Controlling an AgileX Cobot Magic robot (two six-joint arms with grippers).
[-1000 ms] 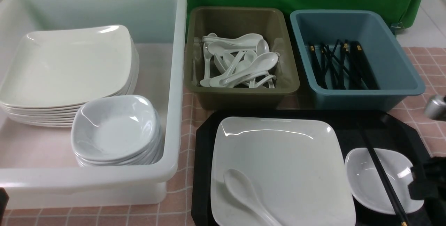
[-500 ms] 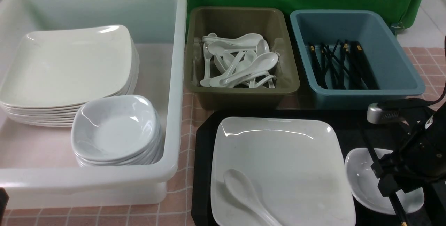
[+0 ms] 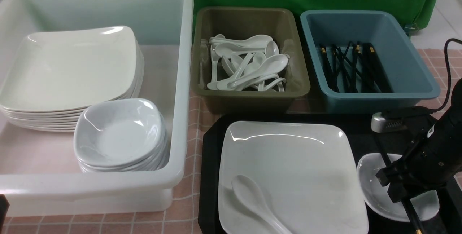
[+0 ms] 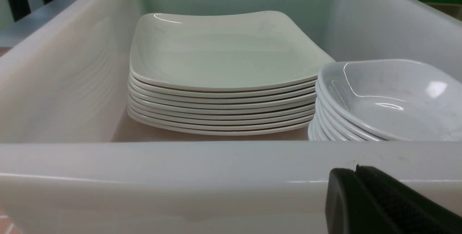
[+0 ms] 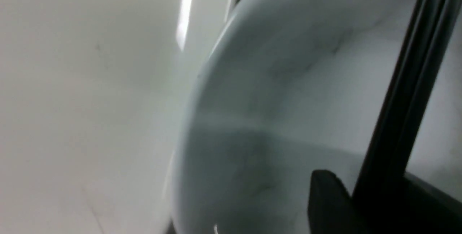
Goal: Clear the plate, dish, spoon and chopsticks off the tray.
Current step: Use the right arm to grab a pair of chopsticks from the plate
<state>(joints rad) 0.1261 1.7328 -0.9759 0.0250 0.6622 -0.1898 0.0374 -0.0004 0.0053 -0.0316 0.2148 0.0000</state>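
The front camera looks forward and down from between the arms, across the tray (image 3: pixel 211 162). The left wrist camera sits low behind the left gripper (image 4: pixel 382 205), facing the white tub (image 4: pixel 180 169) just ahead of it. Both views share the stacked plates (image 4: pixel 220 57) inside. The right wrist camera hangs very close and blurred over the dish (image 5: pixel 288 82) beneath the right gripper (image 3: pixel 395 187).

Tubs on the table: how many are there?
3: a big white tub at the left, then an olive tub and a blue tub beyond the black tray. No others show.
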